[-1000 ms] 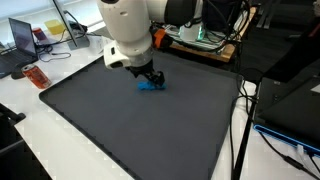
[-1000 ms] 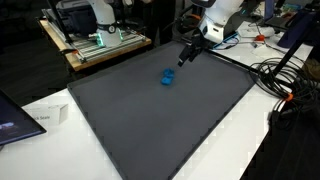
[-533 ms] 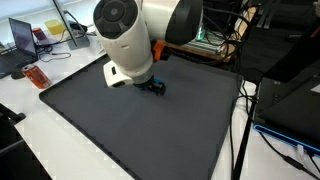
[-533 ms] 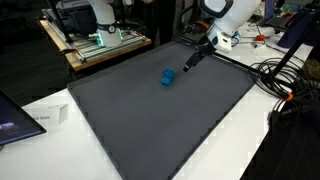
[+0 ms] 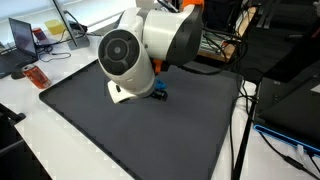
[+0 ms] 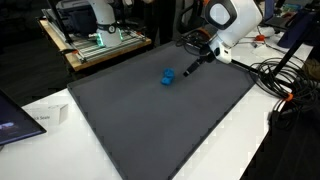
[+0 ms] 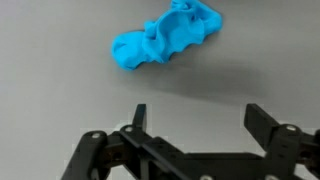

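plainly open and empty, the tool [image 7: 196, 112] hovers near a blue lump [image 7: 165, 38].

We see bright, even room light in both exterior views. Mat [image 6: 150, 110] reads flat dark grey; white table [image 6: 250, 140] near washed out. Arm [image 5: 135, 50] looms close to lens, shell soft, slightly blurred. Resolution low, background detail muddy. In wrist view we note soft shadow below blue lump [image 7: 165, 37]; gripper [image 7: 197, 112] dark, somewhat soft.
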{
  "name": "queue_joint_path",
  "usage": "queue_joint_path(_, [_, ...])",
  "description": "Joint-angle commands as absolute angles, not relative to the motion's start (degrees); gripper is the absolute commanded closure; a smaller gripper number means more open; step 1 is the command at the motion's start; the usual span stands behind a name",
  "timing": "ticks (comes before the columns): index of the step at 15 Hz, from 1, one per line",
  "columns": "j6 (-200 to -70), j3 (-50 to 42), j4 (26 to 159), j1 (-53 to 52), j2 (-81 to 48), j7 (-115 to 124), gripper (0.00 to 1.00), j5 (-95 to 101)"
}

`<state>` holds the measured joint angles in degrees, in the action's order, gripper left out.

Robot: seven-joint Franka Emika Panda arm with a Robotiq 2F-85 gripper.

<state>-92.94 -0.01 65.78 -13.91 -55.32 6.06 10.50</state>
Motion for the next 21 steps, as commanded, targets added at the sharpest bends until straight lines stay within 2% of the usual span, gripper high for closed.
queue_joint_path(1, [-88.4, 0.1, 58.8, -14.5, -59.8, 4.3, 0.0, 11.7])
queue_joint_path(8, [-89.5, 0.4, 59.0, -13.7, -58.9, 3.4, 0.0, 10.7])
queue_joint_path(15, [-97.4, 0.5, 67.5, -12.1, -52.1, 5.0, 0.0, 9.4])
queue_joint_path(21, [-106.4, 1.0, 79.7, -10.9, -43.5, 6.0, 0.0, 9.0])
